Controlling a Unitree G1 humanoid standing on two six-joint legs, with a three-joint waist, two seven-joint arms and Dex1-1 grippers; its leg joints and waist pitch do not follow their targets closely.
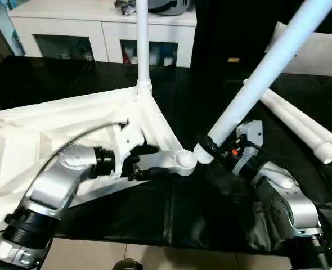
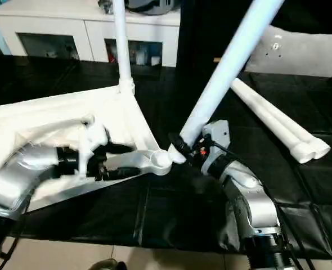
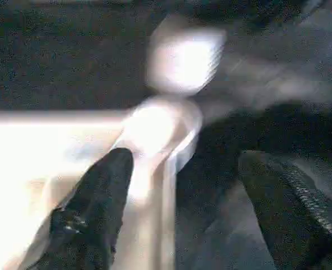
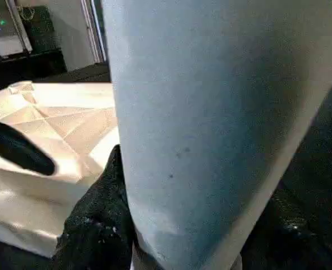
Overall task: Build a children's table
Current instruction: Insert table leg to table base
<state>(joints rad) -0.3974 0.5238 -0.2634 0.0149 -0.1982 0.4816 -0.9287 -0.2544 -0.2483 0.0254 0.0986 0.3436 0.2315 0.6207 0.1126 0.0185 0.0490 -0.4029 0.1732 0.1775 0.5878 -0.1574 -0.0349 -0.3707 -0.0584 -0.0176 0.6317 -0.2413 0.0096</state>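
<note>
The table top (image 1: 53, 135) is plain white, its ribbed underside creamy in the folds. The legs are white too: one upright (image 1: 142, 39), one slanting (image 1: 267, 73), two lying (image 1: 301, 126) beyond the top. The cloth (image 1: 171, 208) beneath the top is black. Both forearms are silver, with black fingers (image 3: 98, 208). The cabinet (image 1: 98, 28) behind the top is white.

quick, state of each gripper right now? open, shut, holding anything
Left gripper: open, straddling the table top edge by the near corner socket, gripping nothing.
Right gripper: closed on a tilted table leg near its lower end.
</note>
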